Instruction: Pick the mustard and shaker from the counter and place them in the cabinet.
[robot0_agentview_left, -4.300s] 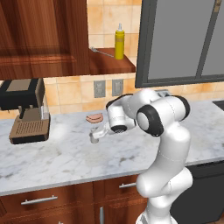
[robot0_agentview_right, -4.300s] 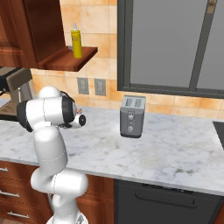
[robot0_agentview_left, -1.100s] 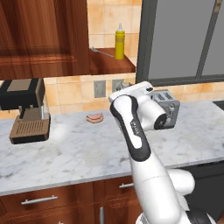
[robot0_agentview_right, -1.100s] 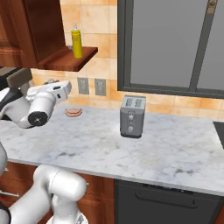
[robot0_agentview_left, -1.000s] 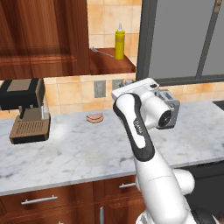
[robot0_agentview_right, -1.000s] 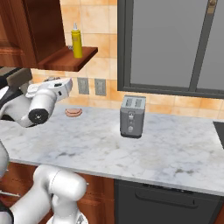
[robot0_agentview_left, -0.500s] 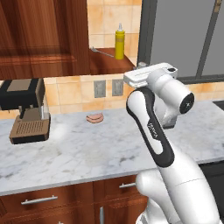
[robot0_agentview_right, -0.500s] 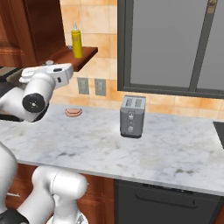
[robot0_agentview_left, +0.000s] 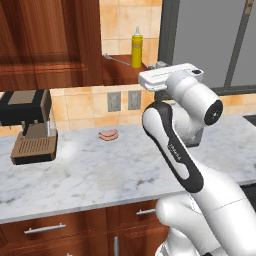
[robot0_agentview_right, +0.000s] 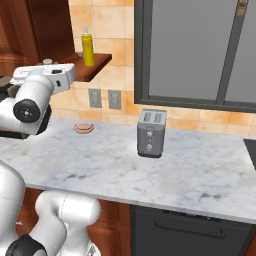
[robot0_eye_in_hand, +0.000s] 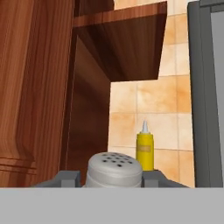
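Your fingers (robot0_eye_in_hand: 112, 178) are clamped on the shaker (robot0_eye_in_hand: 114, 169) — its perforated silvery top sits right between them in the hand view. The hand is up level with the cabinet (robot0_agentview_left: 47, 45) shelf, just beside its open front. The mustard (robot0_agentview_left: 136, 48) stands upright on that shelf. Below the cabinet, a pink food piece (robot0_agentview_left: 108, 135) lies on the counter (robot0_agentview_left: 115, 170) — toaster (robot0_agentview_right: 151, 133) further along.
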